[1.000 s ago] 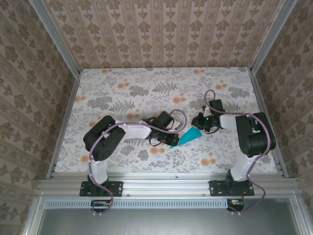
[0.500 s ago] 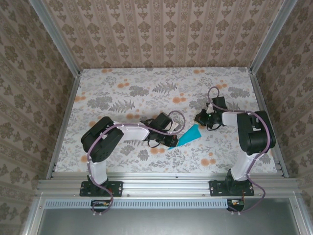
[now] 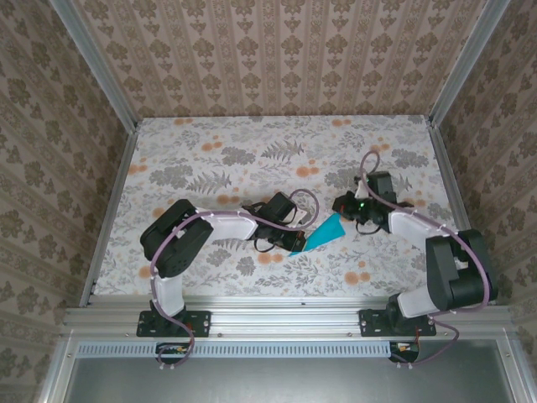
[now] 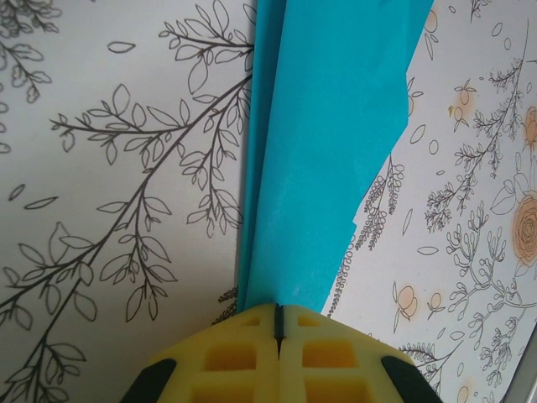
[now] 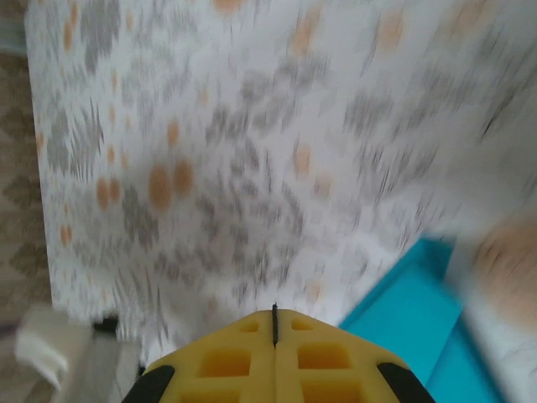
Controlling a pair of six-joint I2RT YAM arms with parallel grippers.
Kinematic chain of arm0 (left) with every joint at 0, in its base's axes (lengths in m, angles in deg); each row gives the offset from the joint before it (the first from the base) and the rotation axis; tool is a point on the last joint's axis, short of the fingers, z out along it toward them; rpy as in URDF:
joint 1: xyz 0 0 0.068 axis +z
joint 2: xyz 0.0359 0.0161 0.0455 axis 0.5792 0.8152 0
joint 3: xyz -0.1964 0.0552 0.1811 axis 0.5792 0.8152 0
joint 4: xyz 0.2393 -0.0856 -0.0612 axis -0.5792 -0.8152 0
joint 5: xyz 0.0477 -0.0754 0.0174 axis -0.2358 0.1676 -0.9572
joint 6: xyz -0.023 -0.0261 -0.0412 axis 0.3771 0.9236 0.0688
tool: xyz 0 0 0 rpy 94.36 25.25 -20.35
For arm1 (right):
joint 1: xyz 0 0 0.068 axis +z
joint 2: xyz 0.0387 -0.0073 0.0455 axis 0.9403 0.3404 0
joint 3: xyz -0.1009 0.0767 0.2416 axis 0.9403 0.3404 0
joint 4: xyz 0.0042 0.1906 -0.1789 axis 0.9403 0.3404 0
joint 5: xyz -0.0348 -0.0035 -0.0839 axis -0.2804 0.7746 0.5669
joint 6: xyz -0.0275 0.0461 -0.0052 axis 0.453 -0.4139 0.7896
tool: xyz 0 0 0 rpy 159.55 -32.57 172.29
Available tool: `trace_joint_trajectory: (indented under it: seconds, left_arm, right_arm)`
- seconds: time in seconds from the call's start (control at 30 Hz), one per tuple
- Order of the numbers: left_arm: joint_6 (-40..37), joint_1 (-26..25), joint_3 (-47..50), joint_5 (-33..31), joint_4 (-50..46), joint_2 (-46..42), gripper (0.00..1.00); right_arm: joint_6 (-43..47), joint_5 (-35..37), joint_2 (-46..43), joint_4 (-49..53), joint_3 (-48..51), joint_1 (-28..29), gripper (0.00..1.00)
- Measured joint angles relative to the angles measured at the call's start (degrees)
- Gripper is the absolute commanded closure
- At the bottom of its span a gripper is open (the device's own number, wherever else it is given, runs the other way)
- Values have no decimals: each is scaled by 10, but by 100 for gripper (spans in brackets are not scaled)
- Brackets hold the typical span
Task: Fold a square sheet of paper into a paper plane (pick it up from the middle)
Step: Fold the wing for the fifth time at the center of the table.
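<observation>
Currently, left gripper (image 4: 277, 315) is fully closed, pinching the narrow end of the paper plane (image 4: 327, 151); right gripper (image 5: 274, 315) is closed and empty, with the plane just beside it.

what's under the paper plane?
Floral table cover shows around the paper plane; the patch directly beneath is hidden by the paper. Its narrow end is pinched in the left fingers.

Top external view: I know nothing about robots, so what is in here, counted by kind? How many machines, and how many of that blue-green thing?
2 robot arms: left arm, right arm
1 teal paper plane
1 floral table
Total: 4
</observation>
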Motion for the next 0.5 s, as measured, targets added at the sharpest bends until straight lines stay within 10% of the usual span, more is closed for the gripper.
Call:
trace_joint_trajectory:
  seconds: [0.5]
  left_arm:
    - [0,0,-3,1,-4,0,96]
  right_arm:
    - [-103,3,70,-122,74,115,100]
